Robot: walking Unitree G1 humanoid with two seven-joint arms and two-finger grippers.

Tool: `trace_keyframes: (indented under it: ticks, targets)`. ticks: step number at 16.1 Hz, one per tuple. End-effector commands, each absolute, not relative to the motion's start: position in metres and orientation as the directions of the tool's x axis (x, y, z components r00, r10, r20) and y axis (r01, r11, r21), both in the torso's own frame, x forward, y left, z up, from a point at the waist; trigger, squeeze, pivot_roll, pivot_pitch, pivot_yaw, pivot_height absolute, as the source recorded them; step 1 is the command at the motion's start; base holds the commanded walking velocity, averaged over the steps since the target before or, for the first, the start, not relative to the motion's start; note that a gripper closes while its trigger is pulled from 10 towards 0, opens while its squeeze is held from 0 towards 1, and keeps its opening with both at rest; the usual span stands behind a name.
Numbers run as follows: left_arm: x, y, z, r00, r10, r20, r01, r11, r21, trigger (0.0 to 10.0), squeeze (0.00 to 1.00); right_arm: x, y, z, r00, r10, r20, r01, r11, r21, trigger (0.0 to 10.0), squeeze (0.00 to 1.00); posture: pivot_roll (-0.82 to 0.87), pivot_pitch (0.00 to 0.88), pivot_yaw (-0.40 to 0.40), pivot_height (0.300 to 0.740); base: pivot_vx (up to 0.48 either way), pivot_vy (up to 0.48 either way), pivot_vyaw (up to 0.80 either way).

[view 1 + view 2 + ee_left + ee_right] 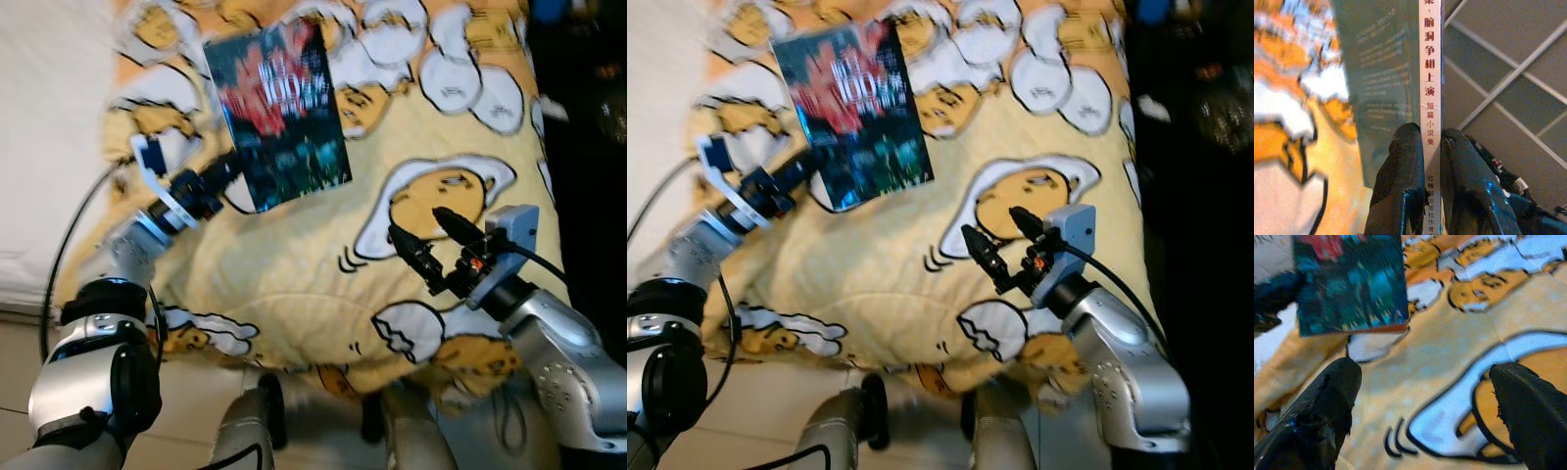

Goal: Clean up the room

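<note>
So the left end effector (227, 168) has its two black fingers (1400, 181) clamped on the lower corner of a paperback book (277, 110). The wrist view shows the pink spine with Chinese print squeezed right between them. The book sits lifted and tilted over a yellow blanket (294, 264) printed with cartoon egg characters, up toward the far left part of it. The dark cover with red and teal artwork is blurry, so I can't read it. The right end effector (427, 235) hovers over the blanket's near right area, well apart from the book, fingers spread wide with nothing in them. Pale tile floor (24, 357) runs along the near edge.
</note>
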State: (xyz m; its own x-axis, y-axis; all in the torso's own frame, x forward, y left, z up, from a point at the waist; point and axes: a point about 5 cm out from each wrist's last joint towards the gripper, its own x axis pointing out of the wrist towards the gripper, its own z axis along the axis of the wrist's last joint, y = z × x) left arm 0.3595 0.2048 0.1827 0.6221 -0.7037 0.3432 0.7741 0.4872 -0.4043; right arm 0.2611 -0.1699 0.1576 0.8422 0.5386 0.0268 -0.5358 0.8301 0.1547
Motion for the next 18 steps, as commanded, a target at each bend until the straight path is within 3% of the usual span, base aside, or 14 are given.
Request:
trace_keyframes:
  ticks: [1, 3, 4, 7, 11, 14, 18]
  targets:
    - [0.354, 0.213, 0.192, 0.595, -0.712, 0.373, 0.8, 0.48, -0.36, 0.0, 0.0, 0.264, -0.168, 0.158, 0.837, 0.544, 0.055, -0.545, 0.822, 0.168, 10.0, 0.0, -0.02, 0.078, 0.063, 0.74, 0.0, 0.0, 0.0]
    - [0.349, 0.216, 0.196, 0.587, -0.715, 0.38, 0.808, 0.487, -0.331, 0.0, 0.0, 0.271, -0.162, 0.159, 0.822, 0.564, 0.075, -0.568, 0.804, 0.179, 10.0, 0.0, 0.0, 0.028, 0.049, 0.74, 0.0, 0.0, 0.0]
    - [0.343, 0.217, 0.197, 0.579, -0.72, 0.382, 0.814, 0.488, -0.314, 0.0, 0.0, 0.279, -0.157, 0.161, 0.804, 0.584, 0.108, -0.593, 0.78, 0.197, 10.0, 1.0, 0.02, 0.0, 0.035, 0.74, 0.0, 0.0, 0.0]
    - [0.323, 0.213, 0.206, 0.526, -0.751, 0.399, 0.85, 0.446, -0.28, 0.0, 0.0, 0.293, -0.156, 0.182, 0.735, 0.631, 0.251, -0.678, 0.675, 0.291, 10.0, 1.0, 0.04, 0.0, 0.01, 0.74, 0.0, 0.0, 0.0]
    - [0.316, 0.206, 0.209, 0.506, -0.776, 0.376, 0.861, 0.429, -0.275, 0.0, 0.0, 0.3, -0.153, 0.196, 0.645, 0.701, 0.305, -0.764, 0.584, 0.273, 10.0, 1.0, 0.05, 0.0, -0.002, 0.74, 0.0, 0.0, 0.0]
    - [0.309, 0.201, 0.211, 0.48, -0.799, 0.361, 0.873, 0.395, -0.286, 0.0, 0.0, 0.3, -0.151, 0.199, 0.596, 0.748, 0.292, -0.803, 0.545, 0.243, 10.0, 1.0, 0.05, 0.0, -0.002, 0.74, 0.0, 0.0, 0.0]
    - [0.299, 0.189, 0.213, 0.384, -0.85, 0.361, 0.908, 0.276, -0.316, 0.0, 0.0, 0.301, -0.151, 0.2, 0.573, 0.77, 0.28, -0.819, 0.532, 0.214, 10.0, 1.0, 0.05, 0.0, -0.002, 0.74, 0.0, 0.0, 0.0]
